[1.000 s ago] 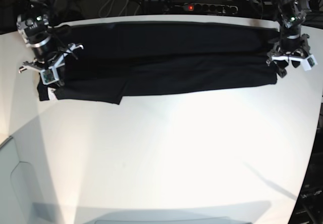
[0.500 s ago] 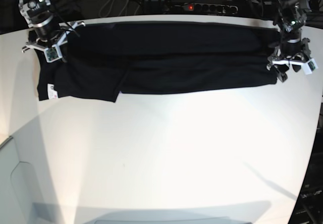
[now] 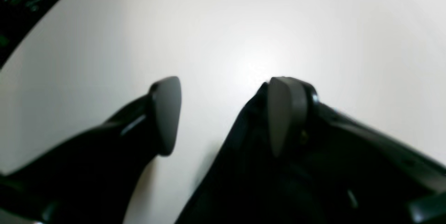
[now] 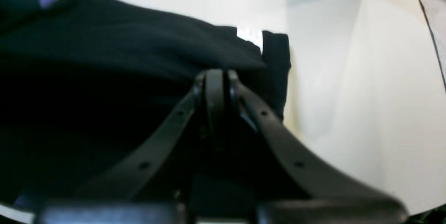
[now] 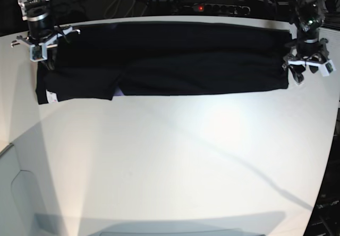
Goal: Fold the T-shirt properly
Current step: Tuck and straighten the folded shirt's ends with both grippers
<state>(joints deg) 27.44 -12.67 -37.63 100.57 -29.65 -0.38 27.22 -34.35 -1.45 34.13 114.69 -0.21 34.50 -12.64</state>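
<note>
**End effectors at both ends of the shirt**

Right end effector [image 4: 216,88] has its fingers pinched together on the black T-shirt [image 5: 175,58] at one end, by the white label. Left end effector [image 3: 223,116] stands spread wide at the shirt's other end, one finger over the cloth, gripping nothing. The shirt lies in a long folded band along the white counter's [image 5: 180,161] far edge.

No text, label or number can be read anywhere.
</note>
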